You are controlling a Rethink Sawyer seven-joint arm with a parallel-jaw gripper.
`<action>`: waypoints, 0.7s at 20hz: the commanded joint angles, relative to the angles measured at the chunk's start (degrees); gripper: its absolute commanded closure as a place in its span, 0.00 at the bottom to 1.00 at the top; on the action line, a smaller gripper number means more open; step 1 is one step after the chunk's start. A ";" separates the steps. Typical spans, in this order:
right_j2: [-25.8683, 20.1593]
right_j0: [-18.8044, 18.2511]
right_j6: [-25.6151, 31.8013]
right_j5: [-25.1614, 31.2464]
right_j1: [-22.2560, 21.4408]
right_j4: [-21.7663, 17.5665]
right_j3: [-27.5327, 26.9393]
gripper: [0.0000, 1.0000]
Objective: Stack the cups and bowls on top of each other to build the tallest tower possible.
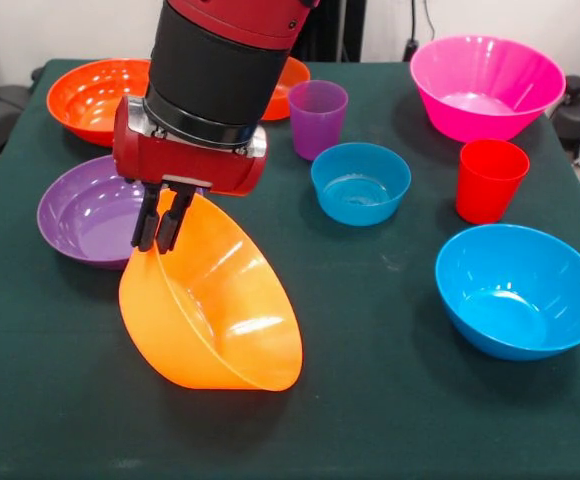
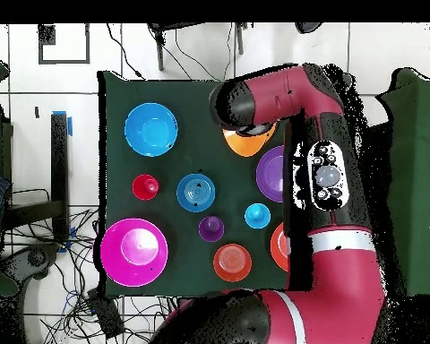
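My gripper is shut on the upper rim of the large orange bowl, which hangs steeply tilted with its lower rim at the table cloth. In the overhead view the bowl is partly under my arm. Around it stand the purple bowl, red-orange bowl, small orange bowl, purple cup, small blue bowl, red cup, large blue bowl and pink bowl. The light blue cup shows only from overhead. Nothing is stacked.
The dark green table has bare cloth along its front edge. My arm reaches over the purple bowl's side of the table. Cables lie on the floor beside the table.
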State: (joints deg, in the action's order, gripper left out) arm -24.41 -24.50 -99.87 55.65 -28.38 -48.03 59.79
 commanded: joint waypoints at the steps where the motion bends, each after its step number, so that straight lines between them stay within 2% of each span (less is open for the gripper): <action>1: 2.51 2.51 -7.77 1.00 4.96 3.35 3.81 1.00; 4: 4.10 3.40 -12.30 2.15 4.44 5.42 4.25 1.00; 8: 6.79 4.94 -18.72 0.95 3.60 8.37 4.85 1.00; 9: 7.90 5.51 -22.17 0.44 3.28 9.44 5.16 1.00; 14: 11.00 6.98 -26.77 0.06 2.99 12.99 5.39 1.00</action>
State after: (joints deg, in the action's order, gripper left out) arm -16.30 -20.45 -110.75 55.65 -28.43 -38.14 59.86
